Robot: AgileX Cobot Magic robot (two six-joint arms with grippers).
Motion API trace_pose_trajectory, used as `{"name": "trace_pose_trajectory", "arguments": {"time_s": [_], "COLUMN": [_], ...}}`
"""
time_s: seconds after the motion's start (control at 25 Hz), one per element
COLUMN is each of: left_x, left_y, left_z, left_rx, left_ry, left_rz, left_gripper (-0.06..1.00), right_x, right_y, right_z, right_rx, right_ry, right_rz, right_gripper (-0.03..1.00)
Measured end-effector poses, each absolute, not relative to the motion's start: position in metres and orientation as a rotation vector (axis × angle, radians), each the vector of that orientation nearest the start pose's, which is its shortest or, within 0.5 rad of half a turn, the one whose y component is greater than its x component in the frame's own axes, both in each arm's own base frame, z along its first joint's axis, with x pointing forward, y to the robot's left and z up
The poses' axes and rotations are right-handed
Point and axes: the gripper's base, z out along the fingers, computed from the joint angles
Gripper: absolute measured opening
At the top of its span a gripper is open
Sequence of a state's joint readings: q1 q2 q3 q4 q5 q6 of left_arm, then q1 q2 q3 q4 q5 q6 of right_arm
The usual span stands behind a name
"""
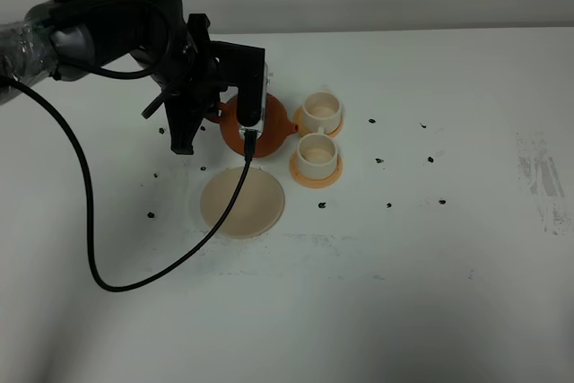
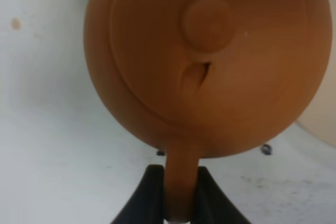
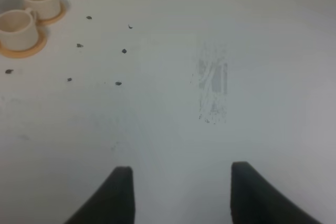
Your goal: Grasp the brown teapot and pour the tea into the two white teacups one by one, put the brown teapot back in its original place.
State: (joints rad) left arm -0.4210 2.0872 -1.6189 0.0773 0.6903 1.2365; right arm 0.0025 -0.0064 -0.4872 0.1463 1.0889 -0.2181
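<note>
The left gripper (image 2: 178,177) is squeezed tight on the loop handle of the round reddish-brown clay teapot (image 2: 210,61). So the grab is done, and the pot is up off the table.

The pot is not on its home. Its home is the flat round pale beige disc (image 1: 242,202), which lies bare on the white table (image 1: 430,293), just beside the pot. The pot is held close to the two cups, the far small white teacup (image 1: 320,110) and the near small white teacup (image 1: 317,153). Each cup sits on a flat orange round coaster (image 1: 309,181). The spout seems to face the cups.

The right gripper (image 3: 181,182) hangs over bare table, well apart from the cups. Its two black fingers stand apart with nothing between them.

I cannot tell if any tea is in the cups. Both look cream inside. I think the pouring step is the one in hand now. What is left is to fill one cup, then the other, then set the pot back on the beige disc and let go.
</note>
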Motion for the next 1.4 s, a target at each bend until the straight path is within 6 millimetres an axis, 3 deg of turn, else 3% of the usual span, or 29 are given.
{"name": "trace_pose_trajectory", "arguments": {"time_s": [0.84, 1.08, 1.4], "left_x": [0.423, 0.423, 0.422], "left_y": [-0.209, -0.217, -0.226], "left_z": [0.19, 0.18, 0.182], "left_rx": [-2.844, -2.887, -2.963], "left_ry": [-2.138, -2.033, -1.911], "left_rz": [-0.753, -0.793, -0.895], "left_gripper": [0.09, 0.09, 0.09], "right_x": [-0.006, -0.006, -0.006], "right_y": [0.012, 0.012, 0.012], "right_z": [0.272, 0.272, 0.272], "right_rx": [-0.237, -0.237, -0.237], "right_ry": [2.057, 2.057, 2.056], "right_rz": [0.044, 0.045, 0.046], "right_gripper": [0.41, 0.41, 0.41]}}
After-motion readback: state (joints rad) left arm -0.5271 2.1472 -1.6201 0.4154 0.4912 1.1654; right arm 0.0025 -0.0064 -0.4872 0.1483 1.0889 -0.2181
